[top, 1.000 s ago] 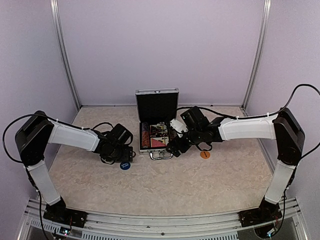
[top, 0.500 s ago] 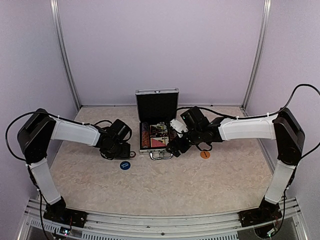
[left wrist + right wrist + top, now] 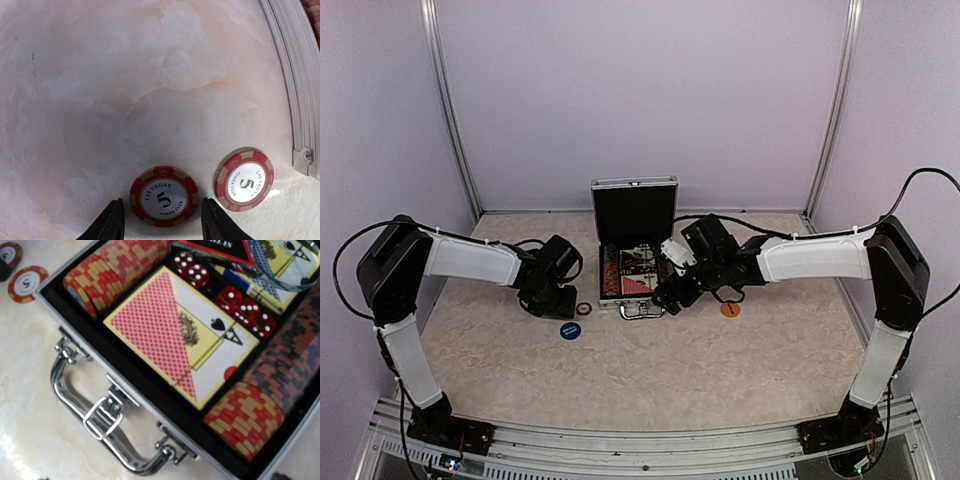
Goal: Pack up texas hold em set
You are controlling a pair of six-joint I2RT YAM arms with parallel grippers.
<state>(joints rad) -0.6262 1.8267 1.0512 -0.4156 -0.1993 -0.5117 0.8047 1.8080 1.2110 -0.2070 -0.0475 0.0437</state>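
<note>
The silver case [image 3: 633, 262] of the texas hold em set stands open with its lid up. Inside lie a red card deck [image 3: 182, 332], red dice [image 3: 245, 307], a red triangle [image 3: 220, 247] and rows of orange-red chips [image 3: 112, 270]. Two loose chips lie on the table left of the case. One chip [image 3: 164, 196] sits between the fingers of my left gripper [image 3: 162, 222], which is open and not touching it. The other chip [image 3: 244, 179] lies to its right. My right gripper [image 3: 667, 293] hovers open over the case's metal handle [image 3: 95, 412], holding nothing.
A blue round button [image 3: 569, 330] lies on the table in front of my left gripper. An orange round button [image 3: 730, 309] lies right of the case. The case's ribbed side [image 3: 295, 85] runs along the right of the left wrist view. Walls enclose the table.
My left gripper has drawn back from over the blue button toward the chips, and its jaws have narrowed around one chip. The right arm has not moved.
</note>
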